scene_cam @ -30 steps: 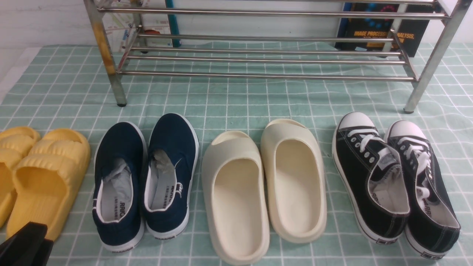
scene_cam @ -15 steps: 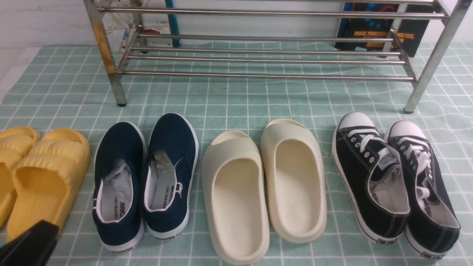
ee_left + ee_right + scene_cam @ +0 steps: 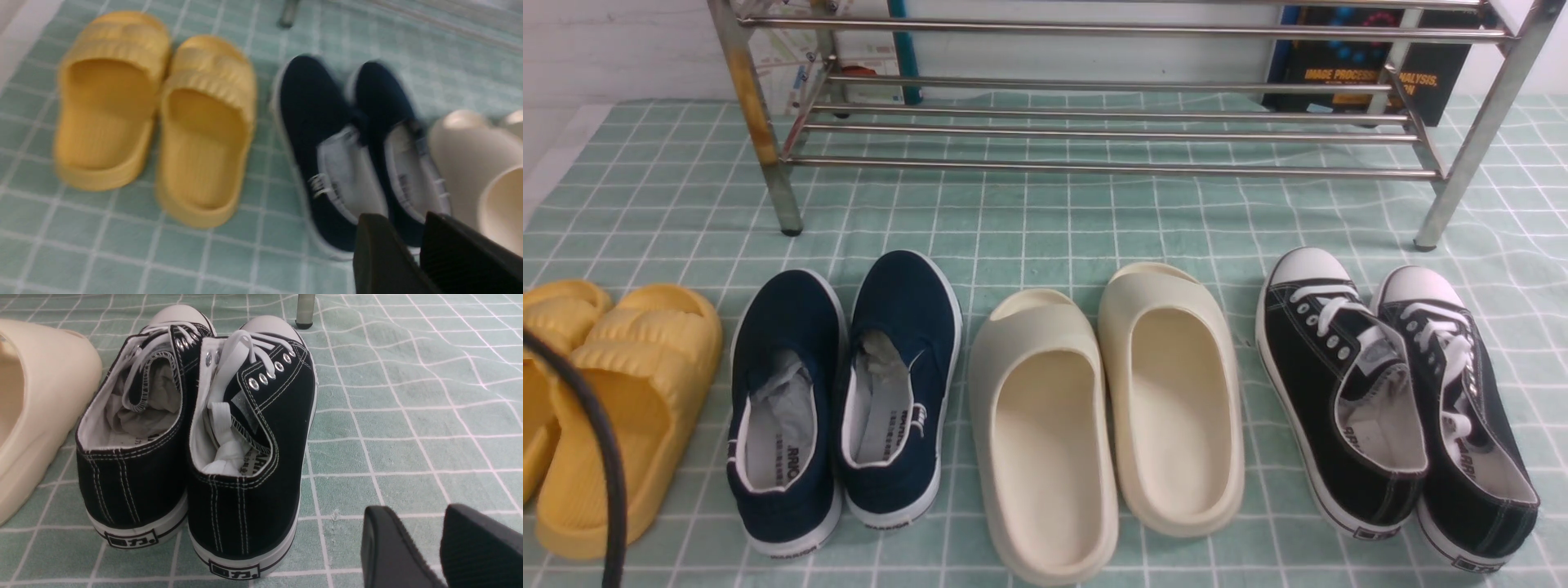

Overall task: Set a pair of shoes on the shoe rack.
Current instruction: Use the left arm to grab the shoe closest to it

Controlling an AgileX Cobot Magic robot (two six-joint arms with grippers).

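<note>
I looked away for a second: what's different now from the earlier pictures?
The left gripper crept rightward, then left the front view's bottom-left corner; now only its cable arcs over the yellow slides. Nothing was gripped or released. Navy shoes, other pairs and rack stayed put.

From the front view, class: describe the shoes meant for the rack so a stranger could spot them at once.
Before the shoe rack, four pairs line a green checked cloth. Second from the robot's left, between yellow slides and cream slides, sit the navy-blue slip-ons: white soles, no laces.
</note>
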